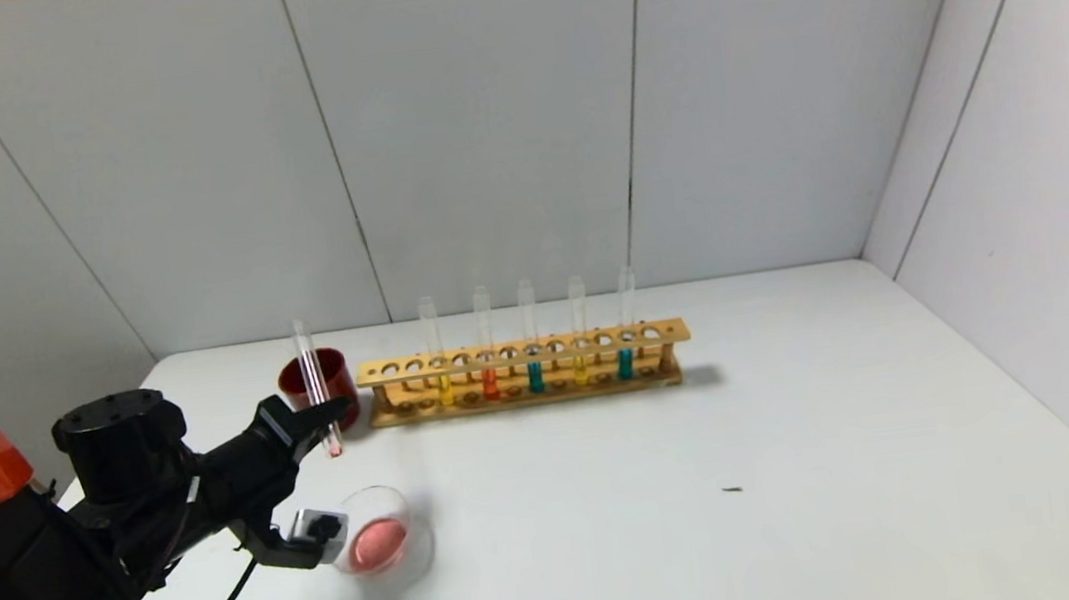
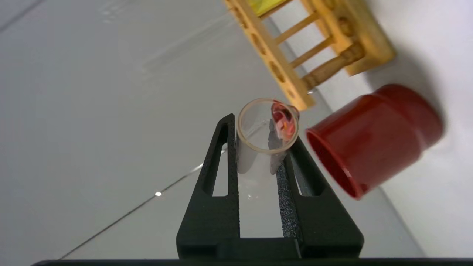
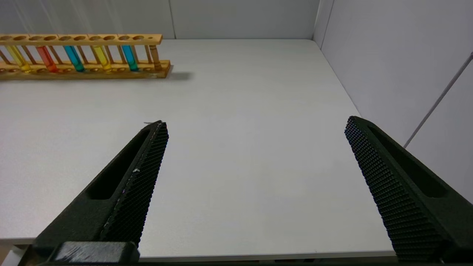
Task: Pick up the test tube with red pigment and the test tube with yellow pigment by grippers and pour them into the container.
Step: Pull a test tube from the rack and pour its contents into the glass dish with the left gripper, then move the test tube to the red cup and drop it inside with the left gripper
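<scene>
Risk: our left tool (image 1: 321,417) clamps the drained red tube (image 1: 314,385) above the dish (image 1: 378,531); residue may drip onto the table (image 1: 716,481).

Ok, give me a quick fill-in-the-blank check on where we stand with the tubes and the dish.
1. The left gripper is shut on a nearly ____ test tube.
2. The liquid in the container is ____.
3. The rack holds ____ tubes.
4. The right gripper has its jaws ____.

Missing: empty; pink-red; five; open
</scene>
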Tool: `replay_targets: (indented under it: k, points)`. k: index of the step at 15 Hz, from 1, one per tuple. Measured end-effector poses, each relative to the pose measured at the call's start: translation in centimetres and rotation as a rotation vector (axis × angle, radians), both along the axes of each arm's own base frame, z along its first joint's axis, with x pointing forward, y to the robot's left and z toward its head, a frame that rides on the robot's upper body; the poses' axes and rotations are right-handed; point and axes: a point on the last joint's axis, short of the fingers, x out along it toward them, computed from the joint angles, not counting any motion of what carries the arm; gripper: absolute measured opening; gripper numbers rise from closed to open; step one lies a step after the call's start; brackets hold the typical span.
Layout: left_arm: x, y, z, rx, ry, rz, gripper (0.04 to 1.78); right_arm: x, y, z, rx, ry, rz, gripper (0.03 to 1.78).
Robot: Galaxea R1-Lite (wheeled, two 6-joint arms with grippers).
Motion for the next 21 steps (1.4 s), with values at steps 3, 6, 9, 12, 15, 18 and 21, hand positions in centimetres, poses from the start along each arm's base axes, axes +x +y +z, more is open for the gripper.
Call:
replay_targets:
  k: [3,6,9,12,15,18,21]
  points:
    - [-0.2,0.0,0.1,0.010,-0.027,-0.015,0.34,0.0,0.0,0.0,0.000,0.000,0.000,1.75]
    - [-0.1,0.0,0.5,0.034,-0.077,-0.019,0.34,0.0,0.0,0.0,0.000,0.000,0.001,1.75]
    - [-0.1,0.0,0.7,0.060,-0.114,-0.024,0.34,0.0,0.0,0.0,0.000,0.000,0.000,1.75]
    - [-0.1,0.0,0.9,0.086,-0.139,-0.031,0.34,0.0,0.0,0.0,0.000,0.000,0.000,1.75]
    - [-0.1,0.0,1.0,0.086,-0.141,-0.030,0.34,0.0,0.0,0.0,0.000,0.000,0.000,1.75]
    - [0.0,0.0,2.1,0.017,-0.144,0.028,0.34,0.0,0.0,0.0,0.000,0.000,0.000,1.75]
    - [-0.3,-0.3,4.9,-0.205,-0.130,0.246,0.34,0.0,0.0,0.0,0.000,0.000,0.001,1.75]
